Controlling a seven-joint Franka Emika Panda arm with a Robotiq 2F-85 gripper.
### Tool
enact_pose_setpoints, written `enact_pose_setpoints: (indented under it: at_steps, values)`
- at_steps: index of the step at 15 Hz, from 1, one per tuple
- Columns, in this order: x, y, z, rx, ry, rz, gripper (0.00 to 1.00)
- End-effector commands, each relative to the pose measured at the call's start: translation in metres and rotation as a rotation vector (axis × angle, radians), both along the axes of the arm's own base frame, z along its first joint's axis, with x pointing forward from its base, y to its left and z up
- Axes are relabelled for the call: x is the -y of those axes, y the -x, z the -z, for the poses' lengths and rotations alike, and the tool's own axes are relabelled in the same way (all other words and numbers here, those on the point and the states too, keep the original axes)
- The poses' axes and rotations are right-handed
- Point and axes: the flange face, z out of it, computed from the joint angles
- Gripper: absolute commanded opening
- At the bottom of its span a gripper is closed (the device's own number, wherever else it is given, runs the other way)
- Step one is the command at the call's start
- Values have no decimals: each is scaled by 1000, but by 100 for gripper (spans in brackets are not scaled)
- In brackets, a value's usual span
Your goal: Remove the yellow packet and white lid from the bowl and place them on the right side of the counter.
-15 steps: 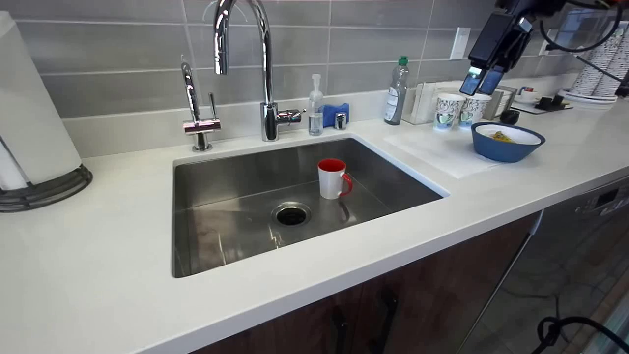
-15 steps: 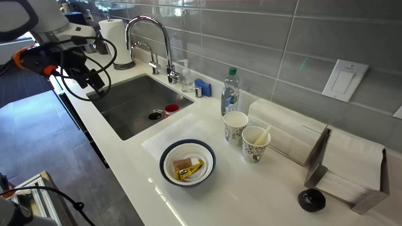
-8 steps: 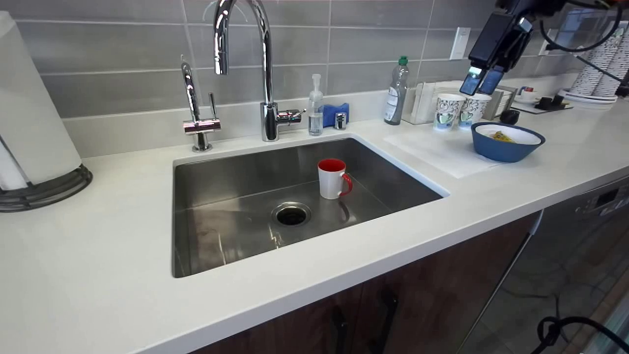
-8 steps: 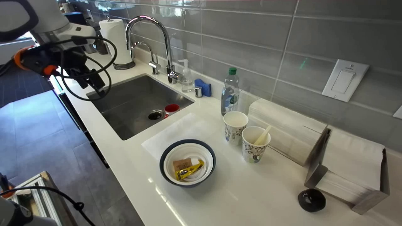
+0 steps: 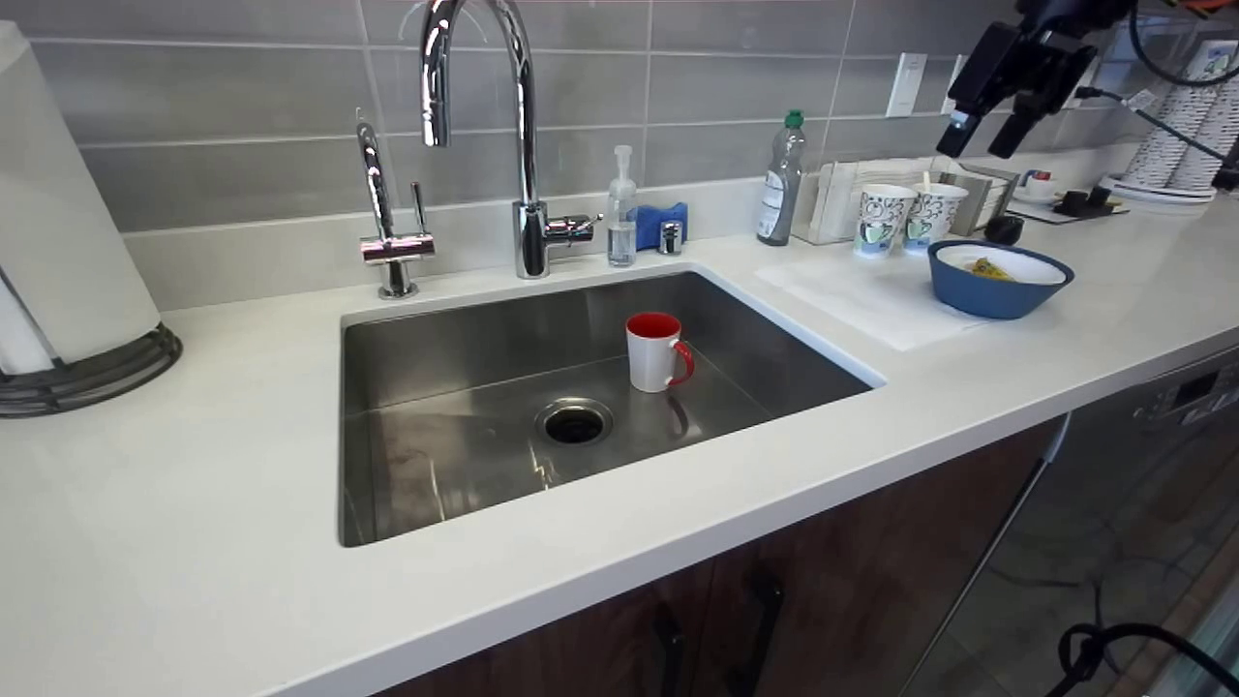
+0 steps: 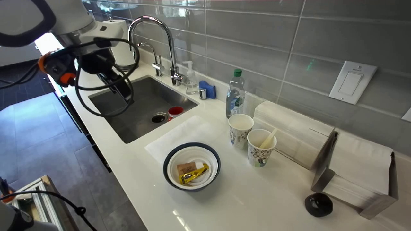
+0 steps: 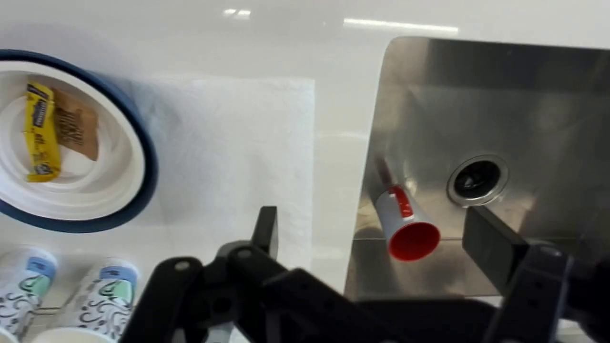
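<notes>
The blue bowl (image 5: 997,298) with a white inside stands on the white counter (image 6: 244,199). In it lie the yellow packet (image 6: 193,174) and a brown packet (image 6: 186,167). They also show in the wrist view, the yellow packet (image 7: 42,136) lying across the brown packet (image 7: 76,125). A white round piece (image 7: 75,164) under them looks like the white lid, mostly covered and hard to tell from the bowl. My gripper (image 5: 980,147) is open and empty, high above the counter. In the wrist view my gripper (image 7: 374,233) has its fingers wide apart, well to the right of the bowl.
A white and red mug (image 5: 654,353) stands in the sink (image 5: 465,387). Two paper cups (image 6: 240,128) stand behind the bowl, near a soap bottle (image 6: 236,94) and napkin holders (image 6: 359,170). A paper sheet (image 7: 233,147) lies beside the bowl. A black round object (image 6: 318,204) sits on the counter.
My gripper has moved along the counter toward the bowl and turned. Its fingers are as wide apart as before. The bowl, packets and cups have not moved.
</notes>
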Motion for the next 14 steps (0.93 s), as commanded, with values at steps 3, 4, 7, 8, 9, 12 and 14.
enact_pose_setpoints:
  at_steps: [3, 4, 7, 8, 9, 12, 14]
  values:
    - [78, -13, 6, 101, 27, 190, 100]
    - [89, -16, 10, 120, 33, 218, 100]
    - [115, -24, 29, 144, 59, 281, 100]
    - [123, -26, 38, 140, 74, 300, 100]
    - [129, -28, 48, 129, 85, 320, 100]
    - [133, -25, 50, 112, 80, 336, 100]
    - [139, -27, 64, 93, 93, 374, 100]
